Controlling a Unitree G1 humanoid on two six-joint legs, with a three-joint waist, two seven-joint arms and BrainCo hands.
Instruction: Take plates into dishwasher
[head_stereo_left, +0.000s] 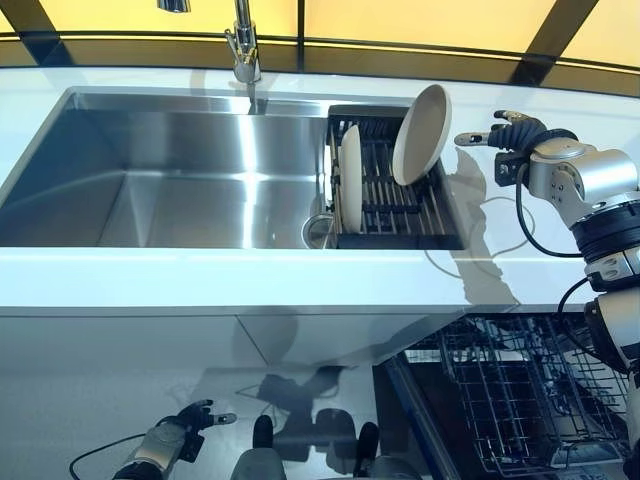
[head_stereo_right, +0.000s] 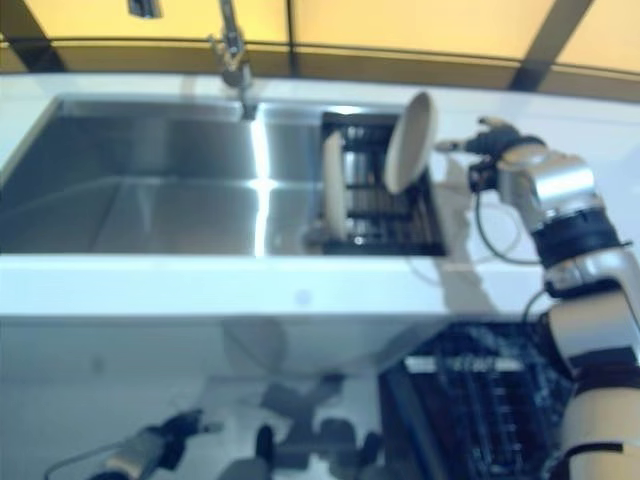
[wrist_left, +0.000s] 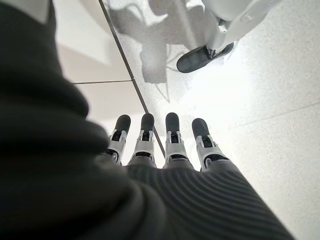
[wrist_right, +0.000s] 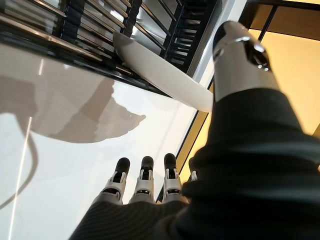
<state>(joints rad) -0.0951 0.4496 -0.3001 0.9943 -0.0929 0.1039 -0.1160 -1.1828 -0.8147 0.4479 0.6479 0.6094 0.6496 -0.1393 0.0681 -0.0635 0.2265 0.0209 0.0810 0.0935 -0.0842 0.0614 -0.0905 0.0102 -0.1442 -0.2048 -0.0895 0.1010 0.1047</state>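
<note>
A white countertop (head_stereo_left: 200, 275) holds a stainless steel sink (head_stereo_left: 170, 170) with a faucet (head_stereo_left: 243, 45) at its far edge. A black dish rack (head_stereo_left: 395, 190) sits in the right end of the sink. Two white plates stand in it: an upright plate (head_stereo_left: 350, 178) at the rack's left side, edge-on to the head camera, and a tilted plate (head_stereo_left: 421, 134) leaning at the rack's far right corner, its rim rising above the sink edge.

The right hand (head_stereo_left: 500, 135) hovers over the countertop just right of the tilted plate, fingers extended toward it and apart from it. The right wrist view shows the gap: there the straight fingers (wrist_right: 144, 182) hold nothing, and the tilted plate's underside rests on the rack bars beyond them, over the white counter. The thumb (wrist_right: 240, 55) stands out straight.

The open dishwasher's lower rack (head_stereo_left: 520, 395) shows below the counter at the near right, cut off by the frame edge; the head views do not make out whether it holds anything.

The left hand (head_stereo_left: 190, 425) hangs low at the near left, beside the white cabinet front (head_stereo_left: 130, 350). Its wrist view shows straight, relaxed fingers (wrist_left: 172, 140) over a pale tiled floor (wrist_left: 260, 100), empty. Its thumb stands out straight.
</note>
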